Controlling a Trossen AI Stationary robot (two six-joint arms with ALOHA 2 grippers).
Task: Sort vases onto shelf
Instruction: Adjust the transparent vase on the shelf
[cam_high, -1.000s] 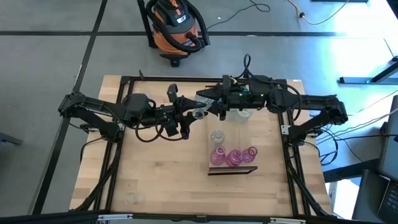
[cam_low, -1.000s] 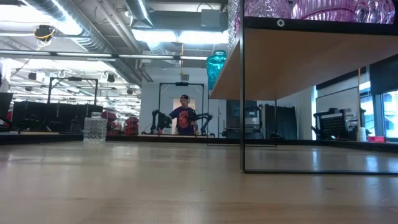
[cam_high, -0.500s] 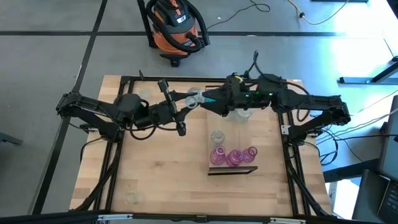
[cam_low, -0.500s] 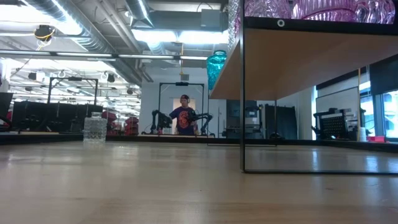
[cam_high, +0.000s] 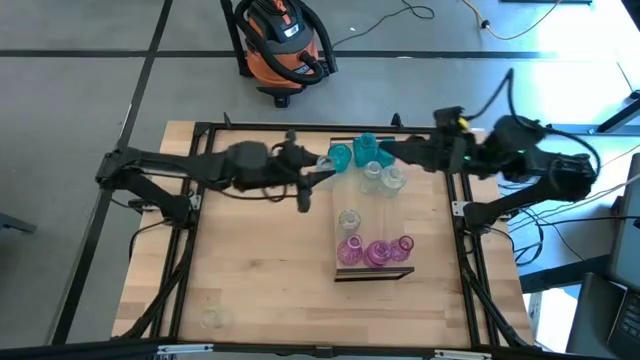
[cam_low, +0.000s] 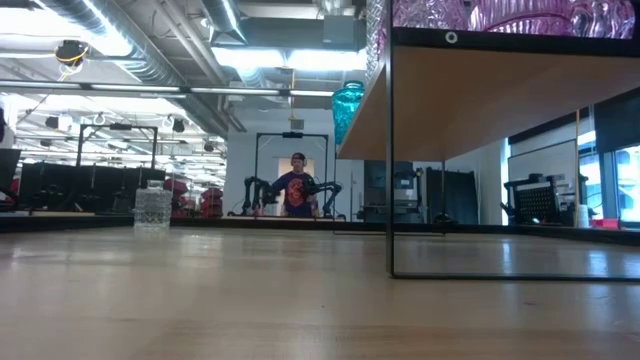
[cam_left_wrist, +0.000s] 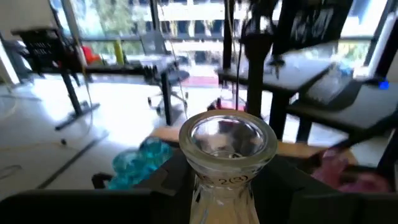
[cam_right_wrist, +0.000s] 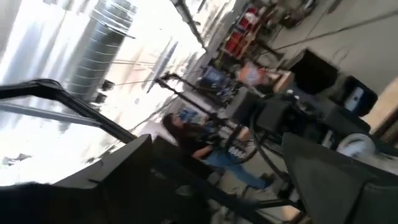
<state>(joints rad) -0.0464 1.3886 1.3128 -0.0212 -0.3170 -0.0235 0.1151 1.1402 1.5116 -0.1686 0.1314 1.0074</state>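
Observation:
The shelf (cam_high: 385, 210) is a long light-wood board with a dark near end; in the low view it (cam_low: 470, 90) shows from below. On it stand three teal vases (cam_high: 352, 152), three clear vases (cam_high: 372, 178) and three pink vases (cam_high: 377, 252). My left gripper (cam_high: 318, 165) is shut on another clear vase (cam_high: 323, 160) just left of the shelf's far end. My right gripper (cam_high: 388, 151) hangs open above the shelf's far right part, holding nothing; its fingers (cam_right_wrist: 124, 171) stand wide apart. My left gripper (cam_left_wrist: 227, 190) holds the clear vase by its narrow neck (cam_left_wrist: 219, 186), just under the flared mouth (cam_left_wrist: 227, 137), pinched between the two fingers. The fingers come level from the table's left. The vase is lifted clear, mouth up; its body is hidden below the fingers.
A lone clear vase (cam_high: 210, 318) stands near the table's near left corner and another, near the far left corner, shows in the low view (cam_low: 153, 208). An orange shop vacuum (cam_high: 283, 45) sits on the floor beyond the far edge. Bare wood lies left of the shelf.
My right arm has drawn back toward the table's right edge, uncovering the teal vases at the shelf's far end. My left gripper has lowered the clear vase, with little move across the table.

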